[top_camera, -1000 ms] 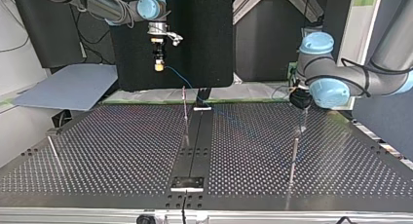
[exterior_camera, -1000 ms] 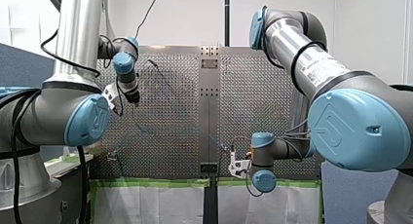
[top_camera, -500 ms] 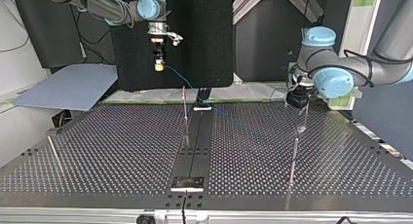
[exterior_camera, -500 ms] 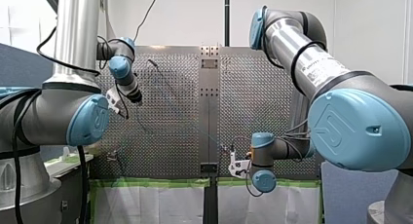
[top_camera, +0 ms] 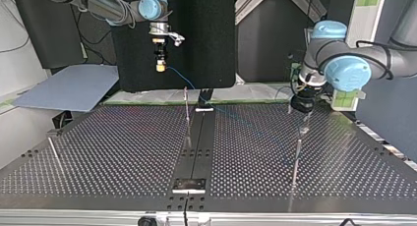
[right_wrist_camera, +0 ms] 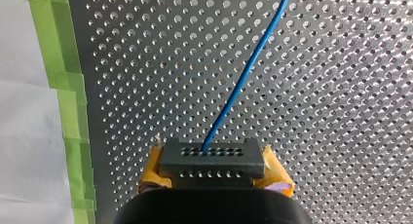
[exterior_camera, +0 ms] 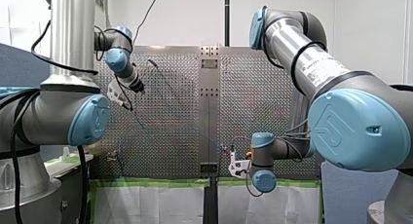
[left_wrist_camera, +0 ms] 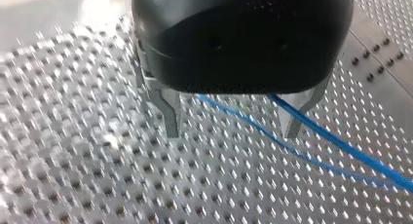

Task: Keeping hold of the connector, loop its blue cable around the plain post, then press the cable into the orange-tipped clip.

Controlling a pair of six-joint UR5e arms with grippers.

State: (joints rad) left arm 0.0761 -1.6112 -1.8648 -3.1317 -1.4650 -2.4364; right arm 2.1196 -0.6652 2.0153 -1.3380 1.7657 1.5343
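well, my right hand [right_wrist_camera: 210, 171] is clamped on the dark connector [right_wrist_camera: 210, 158], with its yellow pads [right_wrist_camera: 275, 174] pressed against the connector's two ends. in the top view this hand hangs raised off the perforated surface [top_camera: 123, 147], just left of the centre rail [top_camera: 199, 142] and past the rail's far end. the blue cable [right_wrist_camera: 243, 83] leaves the connector's face, drops toward the rail's far end and runs out over the surface to the rail's right. my left hand [left_wrist_camera: 233, 122] sits well to the rail's right in that view, low over the surface. its metal fingers [left_wrist_camera: 169, 109] are spread apart, and two runs of the cable pass between them. a plain post [top_camera: 296, 157] stands on the same side of the rail, nearer the camera than the left hand; whether the cable touches it i cannot tell. a thin clip [top_camera: 186, 105] with a reddish tip stands just left of the rail.
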